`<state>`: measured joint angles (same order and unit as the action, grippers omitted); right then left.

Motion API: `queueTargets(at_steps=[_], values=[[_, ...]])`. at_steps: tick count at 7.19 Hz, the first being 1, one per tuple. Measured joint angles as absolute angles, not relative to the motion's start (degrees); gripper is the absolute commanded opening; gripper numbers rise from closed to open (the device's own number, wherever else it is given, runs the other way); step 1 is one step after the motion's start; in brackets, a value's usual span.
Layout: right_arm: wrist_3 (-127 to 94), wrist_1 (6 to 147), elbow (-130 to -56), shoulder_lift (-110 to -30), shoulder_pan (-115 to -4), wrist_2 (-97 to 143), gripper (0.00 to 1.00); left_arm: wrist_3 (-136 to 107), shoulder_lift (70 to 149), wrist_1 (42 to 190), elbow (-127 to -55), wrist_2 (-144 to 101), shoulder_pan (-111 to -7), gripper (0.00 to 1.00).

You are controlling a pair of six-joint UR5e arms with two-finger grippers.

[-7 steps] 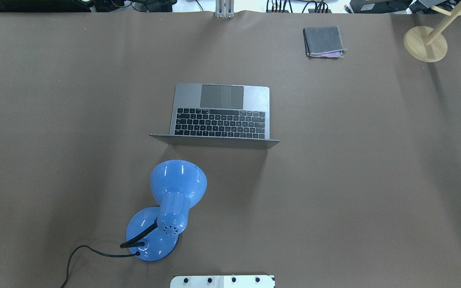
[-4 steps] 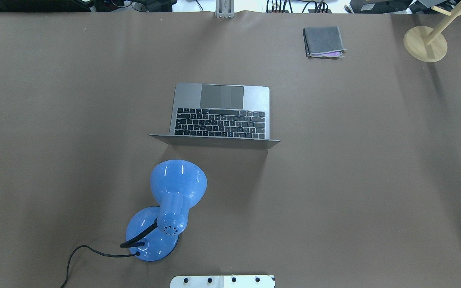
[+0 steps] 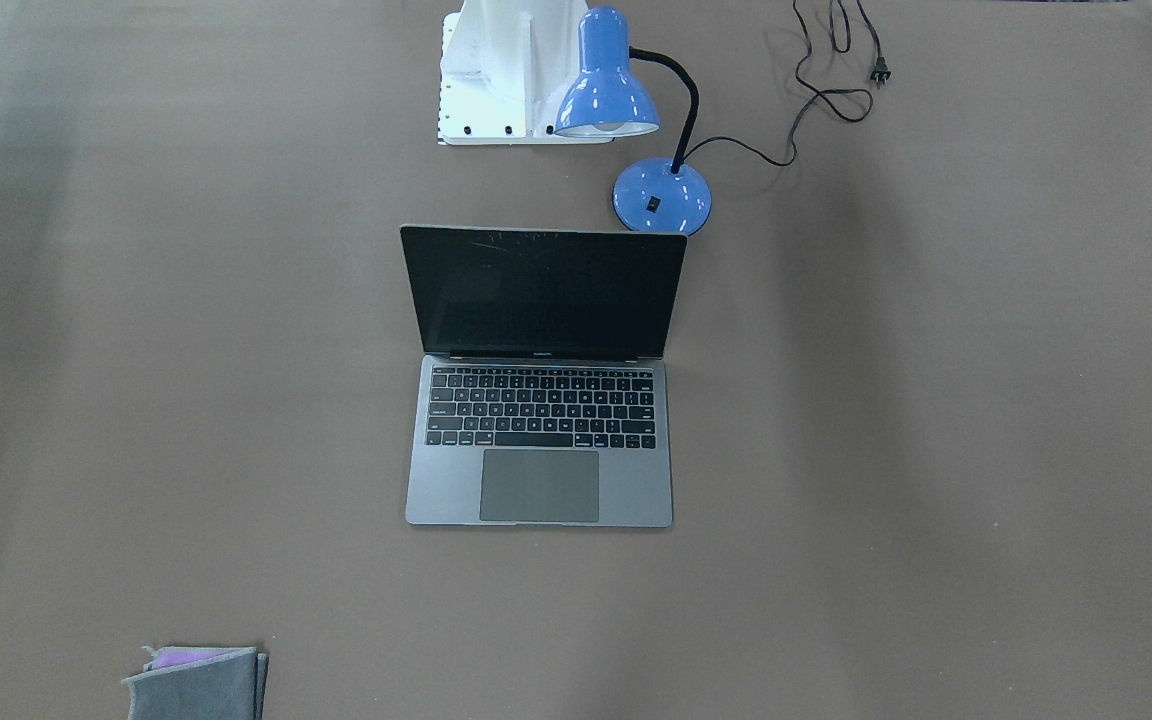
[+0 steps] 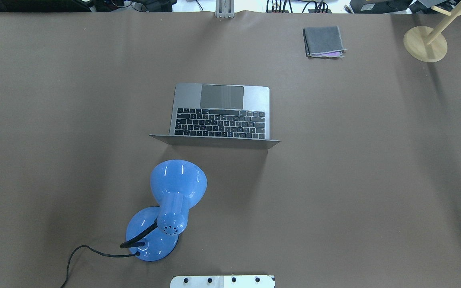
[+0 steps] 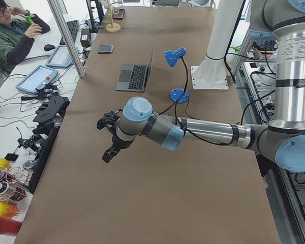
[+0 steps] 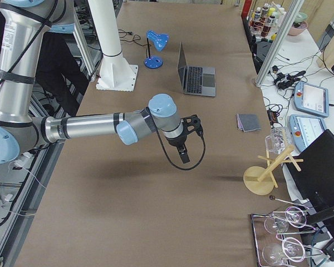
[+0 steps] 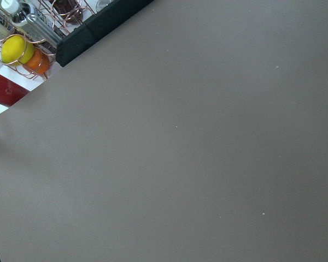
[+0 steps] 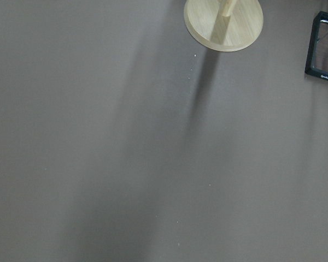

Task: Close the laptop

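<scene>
The space-grey laptop (image 4: 220, 116) stands open in the middle of the table, its lid upright and its keyboard facing away from my base. Its dark screen shows in the front-facing view (image 3: 544, 295). It also shows in the left side view (image 5: 134, 76) and the right side view (image 6: 197, 78). My left gripper (image 5: 108, 154) hovers over bare table far to the laptop's left. My right gripper (image 6: 184, 157) hovers over bare table far to its right. Both show only in the side views, so I cannot tell whether they are open or shut.
A blue desk lamp (image 4: 174, 192) stands between my base and the laptop's lid, its cord trailing left. A grey felt pouch (image 4: 323, 41) lies at the far right. A wooden stand (image 4: 425, 43) is at the far right corner. A person (image 5: 10, 30) sits beyond the table's edge.
</scene>
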<state>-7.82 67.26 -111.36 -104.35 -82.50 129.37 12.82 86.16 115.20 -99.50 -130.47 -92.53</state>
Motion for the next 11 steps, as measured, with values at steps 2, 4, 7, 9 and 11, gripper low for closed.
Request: queueTargets(at_steps=[2, 4, 7, 9, 11], values=[[-8.44, 67.24, -111.36, -104.23, -81.13, 129.81, 0.54, 10.90, 86.03, 119.59, -98.44, -131.43, -92.11, 0.80], [-11.90, 66.65, -111.39, -104.06, -78.81, 131.54, 0.13, 8.58, 86.30, 120.91, -98.23, -133.91, -89.80, 0.00], [-30.64, 56.94, -111.40, -103.83, -69.74, 132.66, 0.00, -1.87, 86.34, 125.26, -98.18, -142.58, -84.84, 0.00], [-49.88, 44.40, -111.59, -103.57, -60.32, 129.36, 0.00, -17.28, 86.73, 133.31, -98.28, -145.48, -77.65, 0.00], [-60.75, 37.79, -111.96, -102.03, -53.77, 126.30, 0.00, -35.64, 88.69, 143.00, -98.29, -145.89, -69.22, 0.00]])
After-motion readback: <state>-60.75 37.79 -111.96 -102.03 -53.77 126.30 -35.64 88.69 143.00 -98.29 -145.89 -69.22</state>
